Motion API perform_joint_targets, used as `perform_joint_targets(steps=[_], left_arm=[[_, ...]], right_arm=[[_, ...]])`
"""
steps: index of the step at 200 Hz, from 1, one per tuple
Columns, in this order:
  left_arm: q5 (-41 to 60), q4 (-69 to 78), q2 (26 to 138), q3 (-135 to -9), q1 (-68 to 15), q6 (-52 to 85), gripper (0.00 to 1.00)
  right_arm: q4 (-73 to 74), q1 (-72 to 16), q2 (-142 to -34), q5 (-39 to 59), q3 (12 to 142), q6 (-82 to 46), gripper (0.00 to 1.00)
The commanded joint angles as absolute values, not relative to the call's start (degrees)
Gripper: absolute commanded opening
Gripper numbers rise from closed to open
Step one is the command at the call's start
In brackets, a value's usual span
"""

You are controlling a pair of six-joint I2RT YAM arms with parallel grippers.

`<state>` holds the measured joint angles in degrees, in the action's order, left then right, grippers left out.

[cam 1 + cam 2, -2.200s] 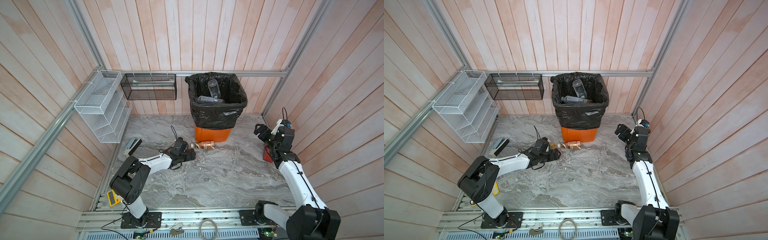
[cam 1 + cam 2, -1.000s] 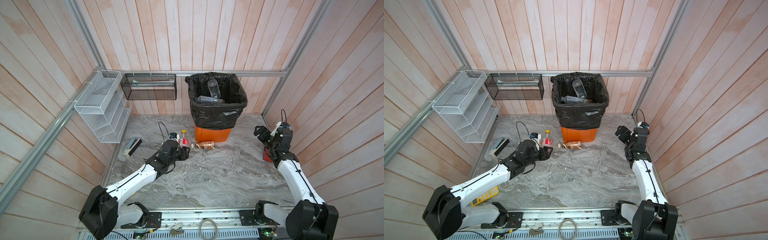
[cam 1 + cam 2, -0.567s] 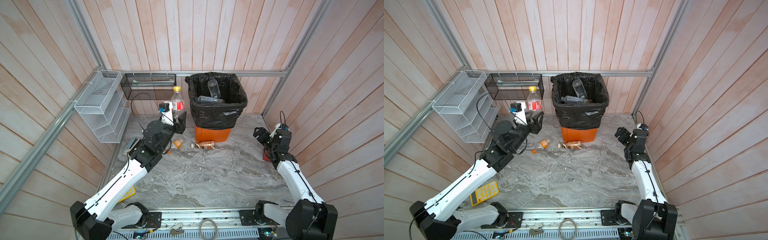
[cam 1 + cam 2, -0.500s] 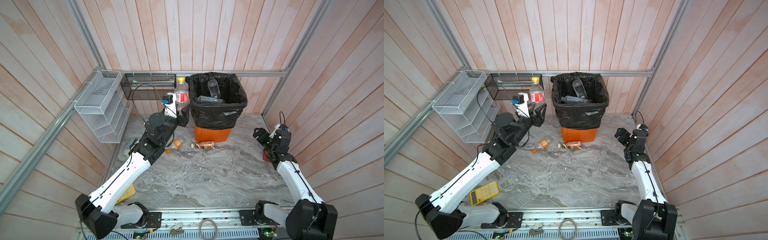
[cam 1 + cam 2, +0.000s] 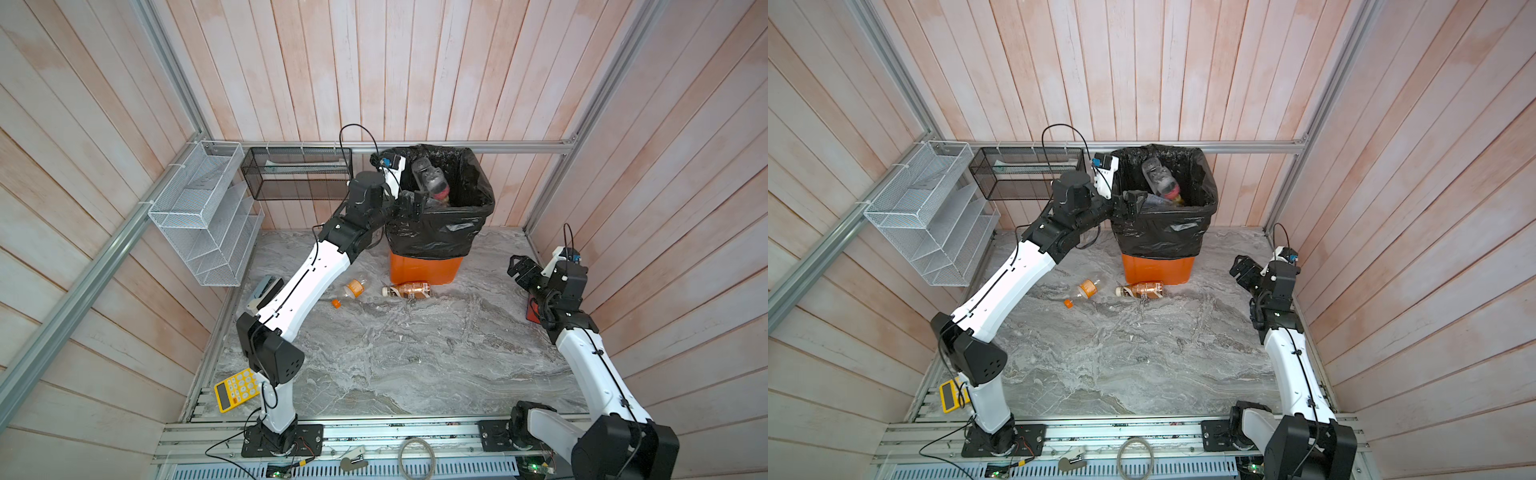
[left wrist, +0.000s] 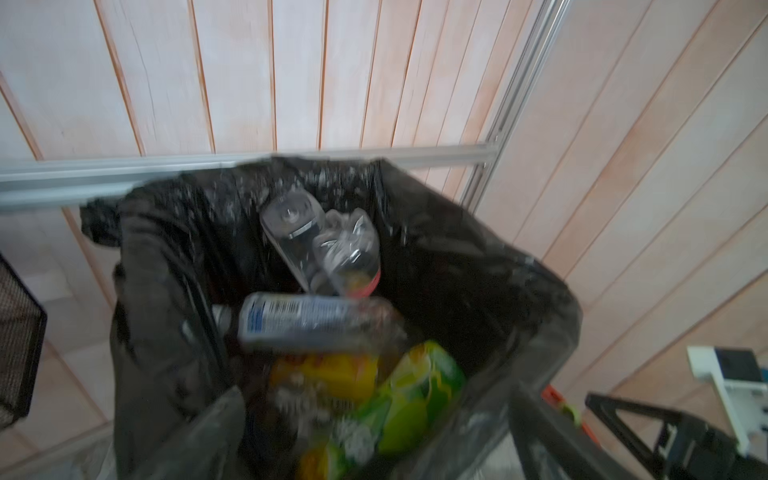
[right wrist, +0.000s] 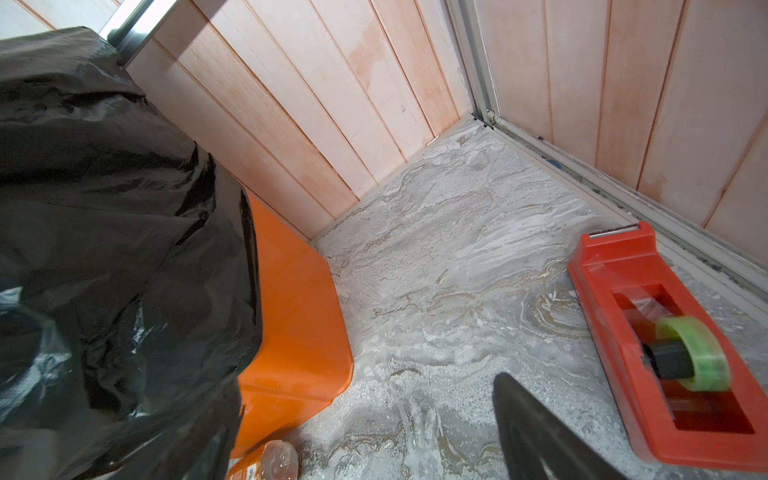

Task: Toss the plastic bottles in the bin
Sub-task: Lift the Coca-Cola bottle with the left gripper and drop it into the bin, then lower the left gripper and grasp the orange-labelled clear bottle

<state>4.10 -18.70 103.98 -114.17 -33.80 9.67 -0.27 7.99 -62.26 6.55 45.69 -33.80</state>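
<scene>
Grey marble table (image 5: 395,365). Orange bin (image 5: 424,270) w/ black bag (image 5: 436,232) over its rim stands at back centre. White wire rack (image 5: 203,216) on left wall, black mesh basket (image 5: 299,174) on back wall beside bin.

Left tool (image 5: 411,205) is at bin's left rim, jaws wide apart, nothing btwn them. Right tool (image 5: 520,270) is near right wall, jaws apart too, empty.

In bin: clear red-label bottle (image 5: 432,183) slanting, base up. Left wrist view shows blue-white label bottle (image 6: 299,320) and yellow-green bottles (image 6: 415,386) below it.

On table just in front of bin: orange-label bottle (image 5: 353,288) and brown crushed bottle (image 5: 409,289), both lying flat, close, not touching.

Red tape dispenser (image 7: 656,332) by right wall. Yellow calculator (image 5: 237,388) at front left.
</scene>
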Motion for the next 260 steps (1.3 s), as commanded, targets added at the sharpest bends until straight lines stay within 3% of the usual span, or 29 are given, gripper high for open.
perform_joint_targets(steps=[1,54,112,158,260], left_arm=[[1.25,-6.66,94.76,-106.14,-33.75,9.72,1.00],[-5.35,-7.16,86.48,-93.08,-32.83,7.12,1.00],[-4.75,-18.25,84.75,-81.95,-23.91,4.90,1.00],[-6.83,-27.95,92.44,-77.80,-22.23,-3.86,1.00],[-8.79,-36.29,111.37,-84.98,-22.15,-10.05,1.00]], right_arm=[[-0.19,8.31,-62.37,7.22,45.62,-32.78,0.94],[0.57,8.33,-63.61,8.11,45.28,-33.71,0.94],[0.13,8.32,-63.51,7.12,44.91,-33.99,0.94],[0.18,8.33,-63.76,6.86,44.50,-35.19,0.94],[-1.06,8.26,-63.23,5.37,43.67,-34.85,0.94]])
